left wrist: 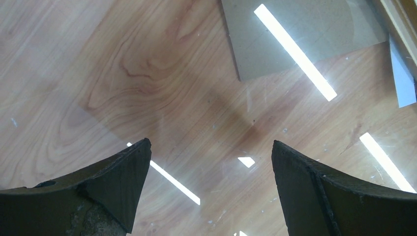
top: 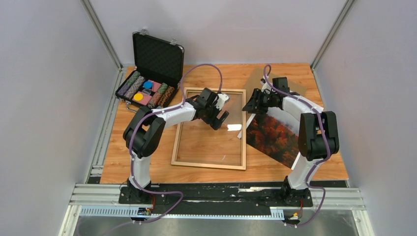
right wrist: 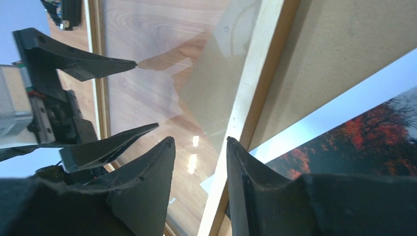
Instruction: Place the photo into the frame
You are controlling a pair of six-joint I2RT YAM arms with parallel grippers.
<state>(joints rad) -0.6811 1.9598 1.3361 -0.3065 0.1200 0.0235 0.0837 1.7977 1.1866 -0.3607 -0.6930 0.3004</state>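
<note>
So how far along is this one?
Not yet. Done: the frame lies flat with its backing board off, lying beyond it. In hand: nothing; the left pincer hangs wide open over the glass, the right pincer part open at the frame's right rail. Left: the photo, face up beside the frame, has to be lifted and laid in.

two robot arms (top: 147, 132) (top: 317, 132), two grippers (top: 223, 112) (top: 250, 105), one wooden frame (top: 209, 163), one photo (top: 273, 137), one brown board (top: 253, 81), one black case (top: 157, 54), one table (top: 147, 167)

Left hand (left wrist: 211, 147) spread wide, pointed downward; right hand (right wrist: 199, 145) narrowly parted, near it.
</note>
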